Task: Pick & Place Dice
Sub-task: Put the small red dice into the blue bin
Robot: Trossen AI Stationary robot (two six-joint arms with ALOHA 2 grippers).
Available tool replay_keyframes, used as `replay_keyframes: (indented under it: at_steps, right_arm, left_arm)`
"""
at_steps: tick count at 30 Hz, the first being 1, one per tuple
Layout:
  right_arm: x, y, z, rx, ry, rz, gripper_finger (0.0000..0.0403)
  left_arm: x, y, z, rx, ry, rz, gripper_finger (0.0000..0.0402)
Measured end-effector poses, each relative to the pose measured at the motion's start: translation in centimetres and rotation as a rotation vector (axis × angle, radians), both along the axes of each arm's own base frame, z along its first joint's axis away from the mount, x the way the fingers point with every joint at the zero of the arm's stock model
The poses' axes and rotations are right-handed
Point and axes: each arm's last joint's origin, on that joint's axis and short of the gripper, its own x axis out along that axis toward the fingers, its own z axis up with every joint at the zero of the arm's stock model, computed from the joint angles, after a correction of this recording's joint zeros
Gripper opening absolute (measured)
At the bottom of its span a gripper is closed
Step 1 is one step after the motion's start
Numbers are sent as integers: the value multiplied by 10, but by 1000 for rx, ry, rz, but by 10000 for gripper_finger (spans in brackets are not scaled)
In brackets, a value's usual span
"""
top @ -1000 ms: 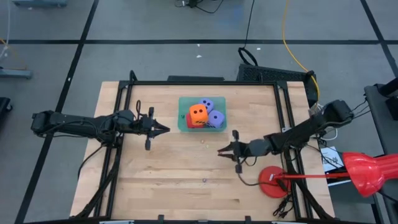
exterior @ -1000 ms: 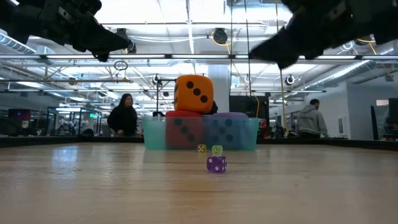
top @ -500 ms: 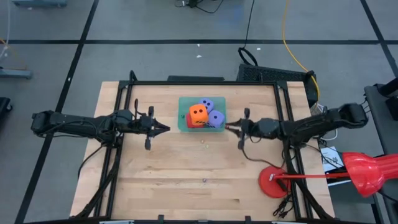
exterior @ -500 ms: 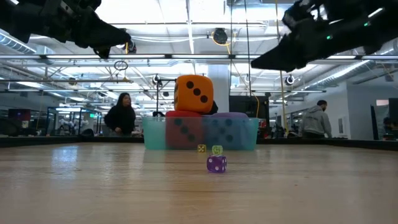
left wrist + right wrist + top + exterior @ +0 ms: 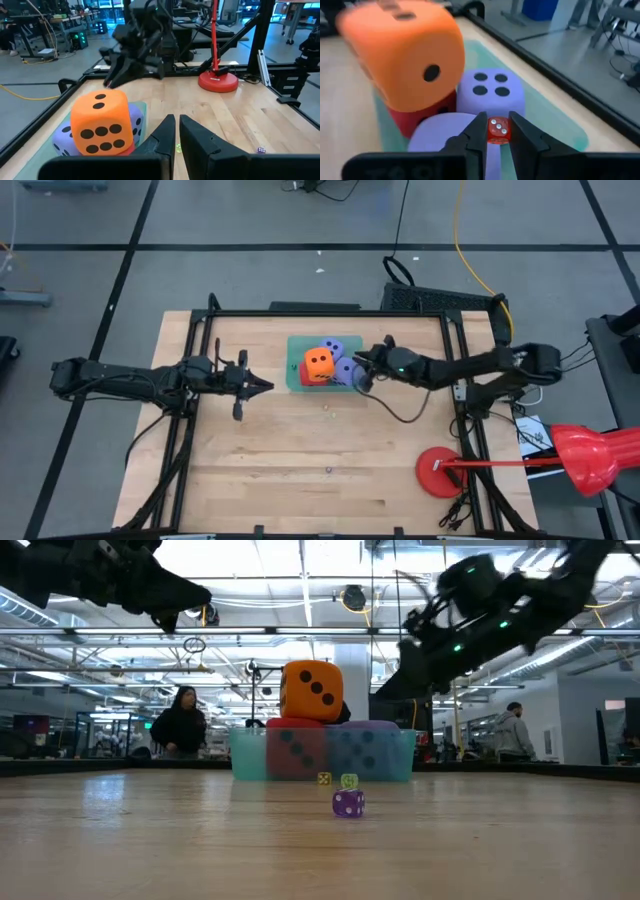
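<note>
A teal tray near the table's far edge holds four soft dice. The orange die sits on top of the red one, with two purple-blue ones beside them. My right gripper is at the tray's right edge, over a purple-blue die, shut on a small red die. My left gripper hovers shut to the left of the tray, pointing at it. Three small dice lie on the table: purple, yellow and green. My right gripper pinches the small red die between its two fingertips, one on each opposite face. It reaches in from the table's right. The die is lifted clear, above the purple-blue die in the tray.
A red round base with a red pole stands near the table's right near corner. A dark cable trails from the right arm across the table. People move about in the room behind. Bare wood lies between the tray and the near edge.
My right gripper has travelled from the middle-right of the table toward the far edge, up to the tray's right edge. The left arm has kept still. A person in the background has walked left.
</note>
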Motion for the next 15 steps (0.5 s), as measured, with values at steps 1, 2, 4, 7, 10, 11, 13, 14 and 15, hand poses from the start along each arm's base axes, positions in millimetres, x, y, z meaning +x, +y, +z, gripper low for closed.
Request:
replay_keyframes:
  at_steps: [1,2,4,7,10,11,13,14,15]
  right_arm:
    - [5,-3,-3,4,14,-7,47]
    - [10,-6,-6,7,28,-13,51]
    - [19,-13,-12,15,58,-29,61]
    - [26,-24,-20,26,91,-62,67]
    - [29,-30,-28,56,105,-93,68]
    - [29,-32,-30,75,99,-104,70]
    - [29,-32,-30,97,87,-116,78]
    - [29,-33,-30,103,81,-120,86]
    - [29,-33,-30,110,75,-123,97]
  left_arm:
    - [0,0,0,0,-2,0,37]
    - [0,0,0,0,-3,0,37]
    - [0,0,1,0,-10,0,37]
    - [0,0,2,0,-16,-1,37]
    - [0,0,2,-8,-17,0,37]
    - [0,0,2,-14,-16,0,37]
    - [0,0,2,-23,-16,1,37]
    - [0,0,2,-23,-16,1,37]
    - [0,0,2,-24,-16,1,37]
